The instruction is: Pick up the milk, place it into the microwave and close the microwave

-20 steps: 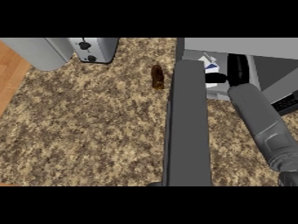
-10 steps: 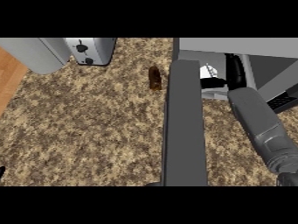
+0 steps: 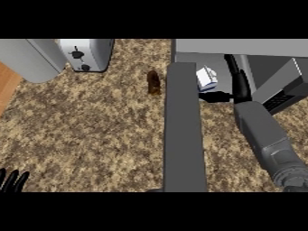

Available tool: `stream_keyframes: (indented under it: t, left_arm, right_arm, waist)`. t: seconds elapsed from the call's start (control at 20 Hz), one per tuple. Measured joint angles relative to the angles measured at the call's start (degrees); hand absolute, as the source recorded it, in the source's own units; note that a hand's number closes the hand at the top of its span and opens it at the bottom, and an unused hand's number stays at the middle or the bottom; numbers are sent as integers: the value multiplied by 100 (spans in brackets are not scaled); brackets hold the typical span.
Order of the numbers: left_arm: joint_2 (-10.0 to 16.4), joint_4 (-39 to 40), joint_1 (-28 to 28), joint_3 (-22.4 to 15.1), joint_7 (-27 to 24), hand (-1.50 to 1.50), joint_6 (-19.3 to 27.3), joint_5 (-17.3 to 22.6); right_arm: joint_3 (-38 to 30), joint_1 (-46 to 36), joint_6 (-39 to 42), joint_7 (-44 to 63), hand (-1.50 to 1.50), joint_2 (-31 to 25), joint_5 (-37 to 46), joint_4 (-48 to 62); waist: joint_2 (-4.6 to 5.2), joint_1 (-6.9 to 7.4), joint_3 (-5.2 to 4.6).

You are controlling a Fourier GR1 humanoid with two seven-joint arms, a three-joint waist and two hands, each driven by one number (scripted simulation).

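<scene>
We logged: milk (image 3: 207, 79) inside the open microwave (image 3: 249, 47); right hand (image 3: 216, 96) just beside it, grip we could not tell; left hand (image 3: 6, 181), fingers straight, at the lower-left of the worktop (image 3: 96, 126).

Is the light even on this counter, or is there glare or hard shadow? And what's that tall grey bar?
Head view: the counter is lit evenly, with no glare or hard shadows; the bar is the microwave door, open and seen edge-on, hiding what lies behind it; the black right hand beside the milk carton shows hardly any shading.
</scene>
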Motion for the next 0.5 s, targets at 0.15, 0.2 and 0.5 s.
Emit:
stream_keyframes:
  t: [0.15,0.2,0.5]
  left_arm:
    - [-29,-87,100,-270,-51,-150,90,-214]
    - [-15,-161,50,-282,78,-150,117,-167]
    - [-47,-284,-95,-773,274,-150,393,-494]
  right_arm:
    - [5,178,366,-110,-150,-36,-84,-51]
    - [20,279,443,-175,-150,2,-106,-81]
    - [191,852,807,-360,-150,292,-242,-504]
  waist:
    - [-40,-82,-5]
    - [-53,-122,-7]
    - [-126,-302,-16]
